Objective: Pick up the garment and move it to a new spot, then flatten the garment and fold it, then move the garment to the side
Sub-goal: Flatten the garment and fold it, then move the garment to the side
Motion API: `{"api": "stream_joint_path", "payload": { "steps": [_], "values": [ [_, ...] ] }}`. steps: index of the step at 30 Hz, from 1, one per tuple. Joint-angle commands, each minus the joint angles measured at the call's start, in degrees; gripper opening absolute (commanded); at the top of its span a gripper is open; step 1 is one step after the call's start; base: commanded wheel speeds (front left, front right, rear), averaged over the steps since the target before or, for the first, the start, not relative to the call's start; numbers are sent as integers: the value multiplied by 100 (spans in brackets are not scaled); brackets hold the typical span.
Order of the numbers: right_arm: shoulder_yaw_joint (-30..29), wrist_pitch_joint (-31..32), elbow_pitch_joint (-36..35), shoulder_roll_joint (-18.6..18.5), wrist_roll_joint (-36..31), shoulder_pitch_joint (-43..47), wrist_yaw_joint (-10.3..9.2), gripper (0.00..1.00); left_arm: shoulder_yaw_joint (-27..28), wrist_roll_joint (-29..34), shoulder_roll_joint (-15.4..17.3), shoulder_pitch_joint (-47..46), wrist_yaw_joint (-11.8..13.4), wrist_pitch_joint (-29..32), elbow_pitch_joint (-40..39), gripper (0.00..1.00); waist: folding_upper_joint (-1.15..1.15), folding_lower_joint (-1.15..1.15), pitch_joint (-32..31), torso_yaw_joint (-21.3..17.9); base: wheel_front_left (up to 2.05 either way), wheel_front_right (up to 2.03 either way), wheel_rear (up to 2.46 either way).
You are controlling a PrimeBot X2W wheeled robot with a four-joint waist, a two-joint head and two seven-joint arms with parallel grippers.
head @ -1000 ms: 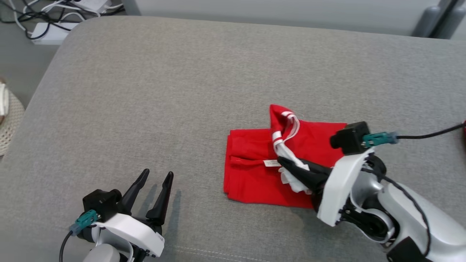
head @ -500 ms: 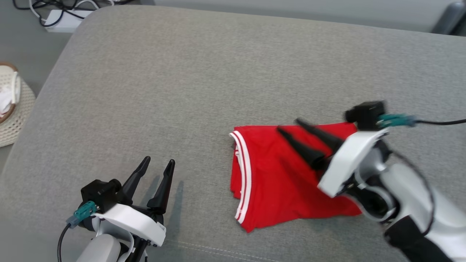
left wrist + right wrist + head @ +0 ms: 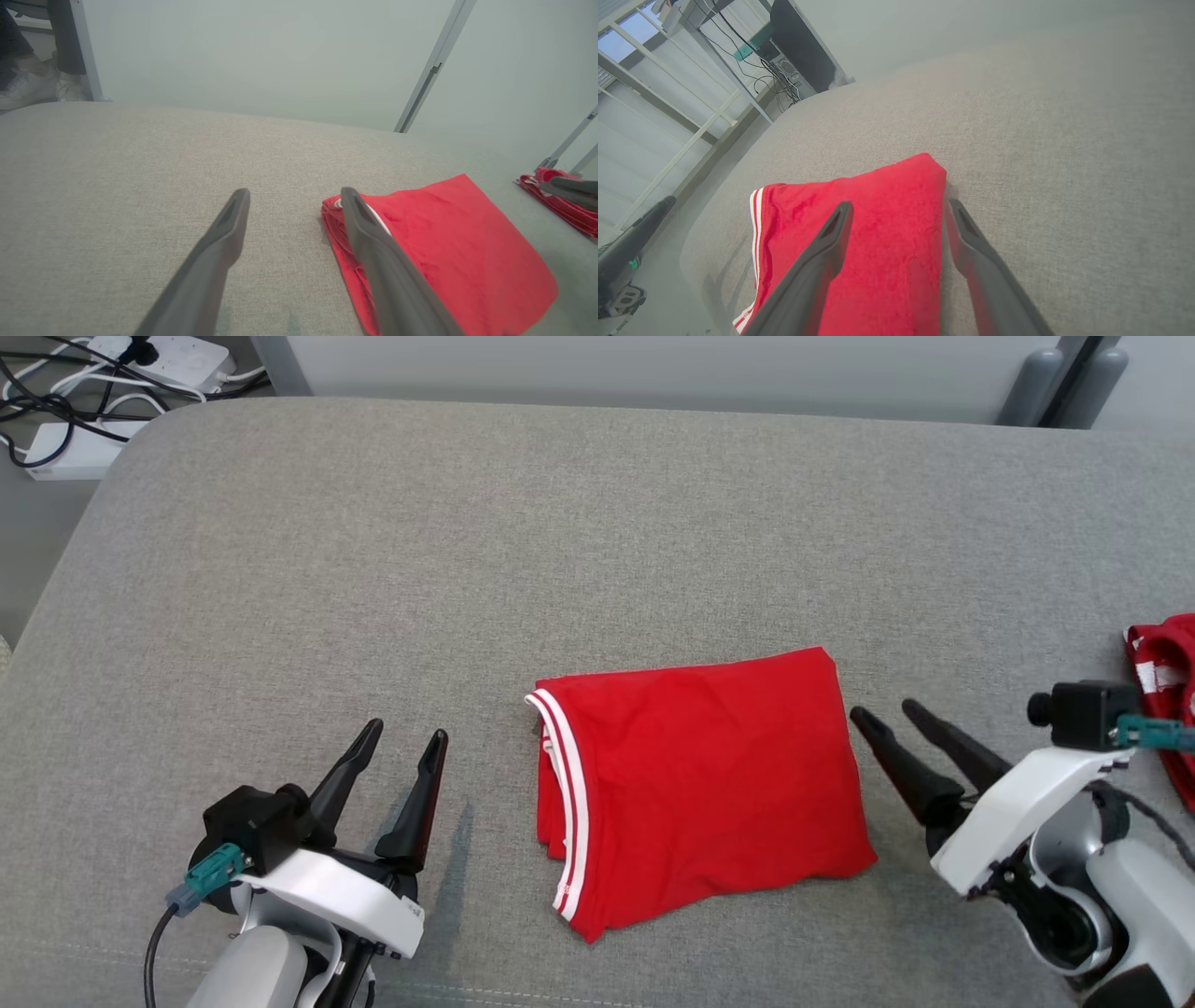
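The folded red garment [image 3: 700, 784] lies flat on the grey upholstered surface [image 3: 560, 541], its white-striped edge [image 3: 565, 784] turned toward the robot's left. The left claw [image 3: 406, 735] is released and empty, standing apart from that striped edge. The right claw [image 3: 882, 711] is released too, with nothing between its fingers, and its tips are just beside the garment's right edge. Another red cloth [image 3: 1162, 663] lies at the far right.

White wrist shells [image 3: 336, 896]; dark tapered fingers [image 3: 415, 812]
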Motion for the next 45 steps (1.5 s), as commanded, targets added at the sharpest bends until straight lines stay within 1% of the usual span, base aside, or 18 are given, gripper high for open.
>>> {"api": "stream_joint_path", "payload": {
  "steps": [1,6,14,18,21,22,23,24,25,26,30,34,38,39,40,42,45],
  "values": [
    [-1,-103,-97,7,-11,84,0,100,224,42,163,-56,-22,-35,-155,100,0,0,11,15,0,0,0],
    [-22,-160,75,112,-173,223,0,100,143,52,158,-56,-22,-35,-216,100,0,0,111,159,0,0,0],
    [-240,-195,548,286,-382,197,0,100,23,-3,166,-151,-22,-35,-289,100,0,0,383,462,0,0,0],
    [-226,-121,807,368,-439,152,0,100,-9,-24,163,-187,-22,-35,-302,100,0,0,465,563,0,0,0],
    [-112,-75,841,465,-340,143,0,100,-11,-35,165,-201,-22,-35,-305,100,0,0,481,622,0,0,0],
    [-71,-69,828,494,-288,141,0,88,-7,-38,170,-201,-22,-35,-307,100,0,0,480,631,0,0,0],
    [-71,-69,828,494,-288,141,0,88,-7,-38,170,-201,-22,-35,-307,100,0,0,480,631,0,0,0],
    [-45,-70,825,513,-238,137,0,49,-3,-39,174,-199,-22,-35,-309,100,0,0,475,637,0,0,0],
    [1,-64,822,507,-224,127,0,26,1,-35,177,-193,-22,-35,-309,100,0,0,467,639,0,0,0],
    [26,-74,827,503,-199,123,0,0,8,-31,179,-185,-22,-35,-307,100,0,0,456,636,0,0,0],
    [63,-184,892,429,-166,101,0,0,-2,-24,187,-162,-22,-35,-299,100,0,0,396,583,0,0,0],
    [6,-359,956,388,-134,74,0,0,-52,-2,212,-159,-22,-35,-311,100,0,0,338,427,0,0,0],
    [30,-472,988,371,-64,171,0,0,-179,0,245,-185,-22,-35,-310,100,0,0,133,39,0,0,0],
    [64,-495,979,371,-38,219,0,0,-226,-6,259,-202,-22,-35,-299,100,0,0,44,-184,0,0,0],
    [78,-511,977,360,-38,235,0,0,-256,-2,267,-215,-22,-35,-296,100,0,0,2,-300,0,0,0],
    [116,-540,980,326,-5,276,0,0,-379,2,289,-255,-22,-35,-257,100,0,0,-141,-776,0,0,0],
    [152,-566,994,309,1,292,0,0,-421,-13,294,-266,-22,-35,-222,100,0,0,-225,-1153,0,0,0]
  ]
}}
